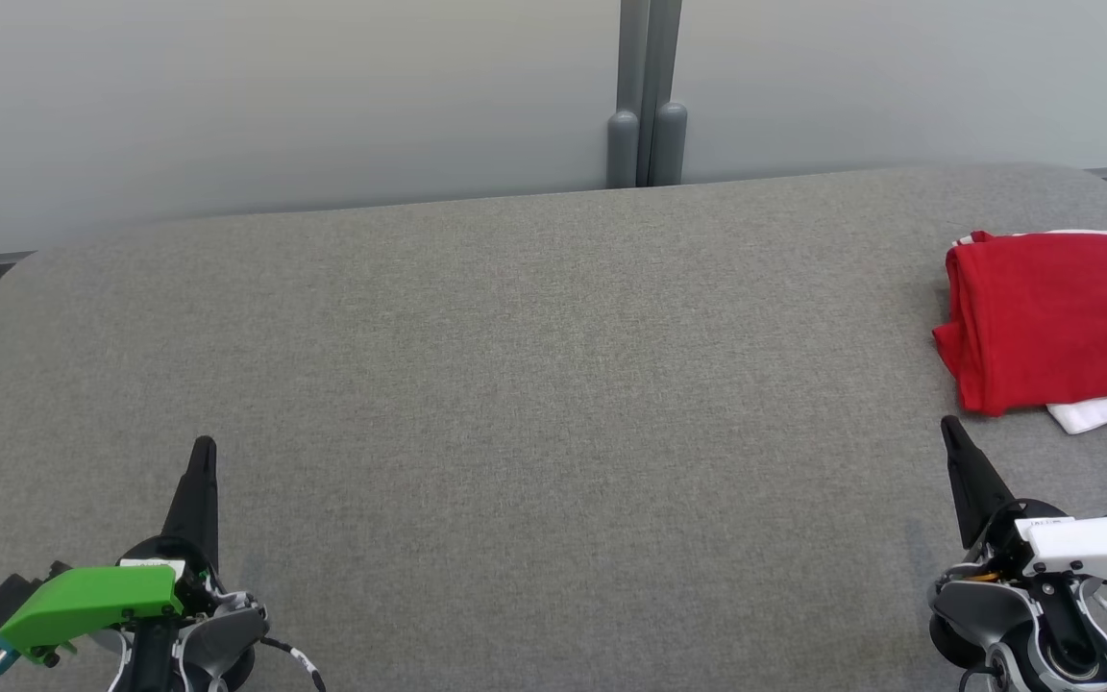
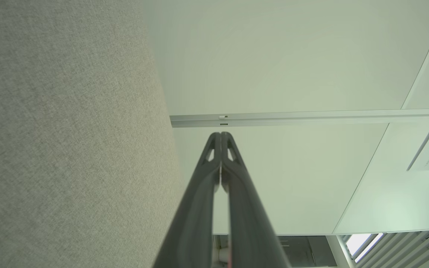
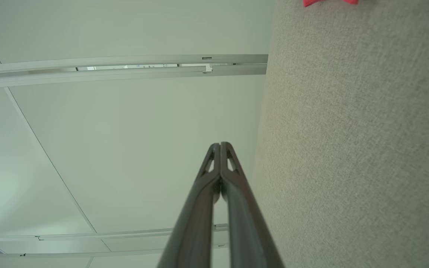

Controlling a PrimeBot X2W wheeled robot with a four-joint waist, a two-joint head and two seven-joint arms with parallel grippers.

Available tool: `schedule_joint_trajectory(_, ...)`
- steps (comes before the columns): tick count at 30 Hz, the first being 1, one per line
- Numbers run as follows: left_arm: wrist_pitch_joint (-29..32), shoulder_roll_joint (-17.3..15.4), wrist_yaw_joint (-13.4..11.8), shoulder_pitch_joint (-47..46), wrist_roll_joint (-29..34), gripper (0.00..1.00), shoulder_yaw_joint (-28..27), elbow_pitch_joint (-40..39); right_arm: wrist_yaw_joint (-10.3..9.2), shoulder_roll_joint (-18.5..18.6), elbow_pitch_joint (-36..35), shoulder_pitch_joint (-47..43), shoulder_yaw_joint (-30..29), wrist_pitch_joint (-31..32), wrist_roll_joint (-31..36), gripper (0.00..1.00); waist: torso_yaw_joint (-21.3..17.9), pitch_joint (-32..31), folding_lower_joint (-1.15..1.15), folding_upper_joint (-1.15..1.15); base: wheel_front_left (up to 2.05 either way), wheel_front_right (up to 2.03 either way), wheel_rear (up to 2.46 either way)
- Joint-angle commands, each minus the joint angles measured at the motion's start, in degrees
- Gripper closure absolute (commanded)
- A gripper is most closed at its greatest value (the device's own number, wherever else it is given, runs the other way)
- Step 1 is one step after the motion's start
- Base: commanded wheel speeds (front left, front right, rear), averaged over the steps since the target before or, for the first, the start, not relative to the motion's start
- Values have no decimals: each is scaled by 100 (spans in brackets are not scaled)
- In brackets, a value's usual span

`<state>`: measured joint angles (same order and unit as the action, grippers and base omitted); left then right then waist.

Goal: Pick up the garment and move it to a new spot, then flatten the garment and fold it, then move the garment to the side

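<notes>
A folded red garment (image 1: 1053, 322) lies at the far right of the grey table (image 1: 553, 384), on top of a folded white cloth (image 1: 1106, 408). A sliver of the red garment (image 3: 330, 2) shows at the top of the right wrist view. My left gripper (image 1: 204, 448) rests at the lower left, shut and holding nothing; its fingers (image 2: 221, 136) press together. At the lower right my right gripper (image 1: 947, 425) is also shut with nothing in it, just below the garment's near corner and apart from it. Its tips (image 3: 220, 145) meet.
A pale wall with a grey vertical post (image 1: 647, 96) stands behind the table's rounded far edge. The wide grey tabletop stretches between the two grippers and up to the garment.
</notes>
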<state>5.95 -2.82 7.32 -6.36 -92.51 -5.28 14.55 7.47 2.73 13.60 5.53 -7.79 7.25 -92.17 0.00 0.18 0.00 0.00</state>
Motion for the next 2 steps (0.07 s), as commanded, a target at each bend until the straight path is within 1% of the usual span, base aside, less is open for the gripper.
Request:
schedule_joint_trajectory(1,2,0,37,-64,-3,100,-8,-26,4,29,12,54,8,12,-32,100,0,0,0,0,0,0,0)
schedule_joint_trajectory(2,2,0,36,-64,-3,100,-8,-26,4,29,12,54,8,12,-32,100,0,0,0,0,0,0,0)
